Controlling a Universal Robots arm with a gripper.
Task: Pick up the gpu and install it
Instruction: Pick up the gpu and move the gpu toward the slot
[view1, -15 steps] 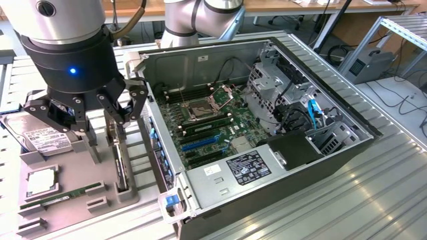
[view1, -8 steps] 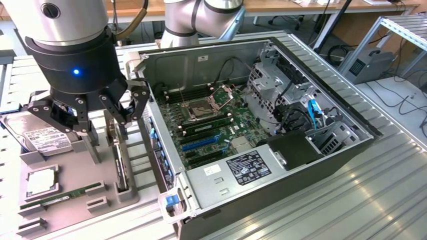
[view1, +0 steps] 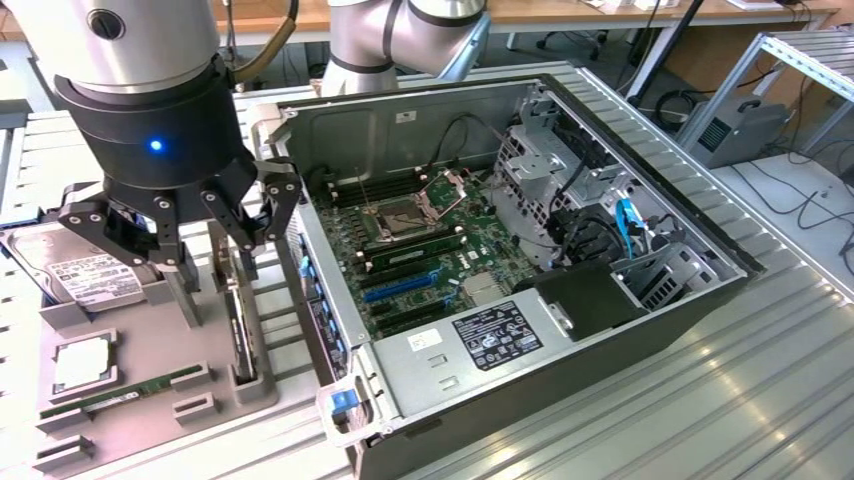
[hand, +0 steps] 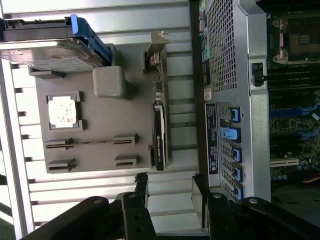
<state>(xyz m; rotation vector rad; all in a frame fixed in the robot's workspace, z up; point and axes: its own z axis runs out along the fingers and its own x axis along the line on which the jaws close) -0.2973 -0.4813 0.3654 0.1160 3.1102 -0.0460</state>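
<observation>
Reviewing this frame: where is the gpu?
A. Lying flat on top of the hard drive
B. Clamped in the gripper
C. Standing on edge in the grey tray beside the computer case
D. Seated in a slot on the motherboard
C: the gpu stands on edge in its holder on the grey tray, while the gripper is open and holds nothing.

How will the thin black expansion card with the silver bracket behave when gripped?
The black gpu card looks like a rigid flat board, so probably stiff. Standing on its thin edge in the grey tray, it could tip if nudged sideways.
</observation>
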